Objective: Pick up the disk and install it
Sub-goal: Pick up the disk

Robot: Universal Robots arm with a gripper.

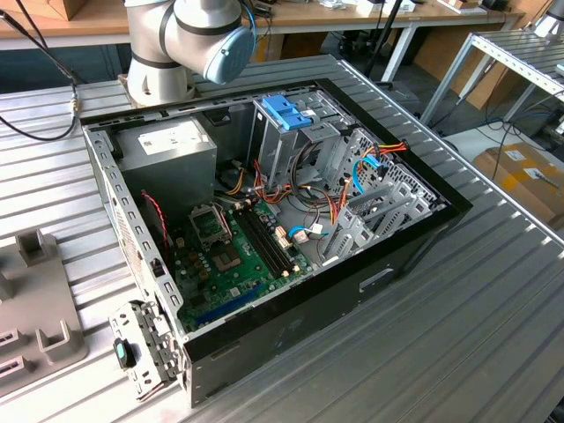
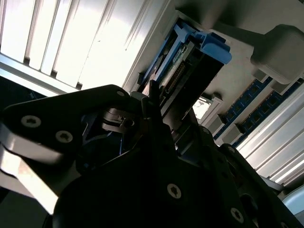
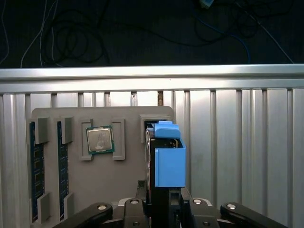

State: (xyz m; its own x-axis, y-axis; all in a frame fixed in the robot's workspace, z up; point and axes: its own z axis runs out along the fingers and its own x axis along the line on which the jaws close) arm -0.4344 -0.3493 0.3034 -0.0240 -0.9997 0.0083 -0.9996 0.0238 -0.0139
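Pick-up is in hand: to the exterior view's left of the open computer case (image 1: 291,339), the grey tray (image 3: 118,190) holds the disk (image 3: 168,164) on edge at its slot, the gripper (image 3: 164,206) seemingly clenched on it, so lifting calls for a straight pull.

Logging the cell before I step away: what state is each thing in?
disk: on edge, gripped, far end at the tray's slot
gripper: shut on the disk
computer case: lying flat, side open
processor: seated in its tray pocket
memory modules: two, slotted in the tray
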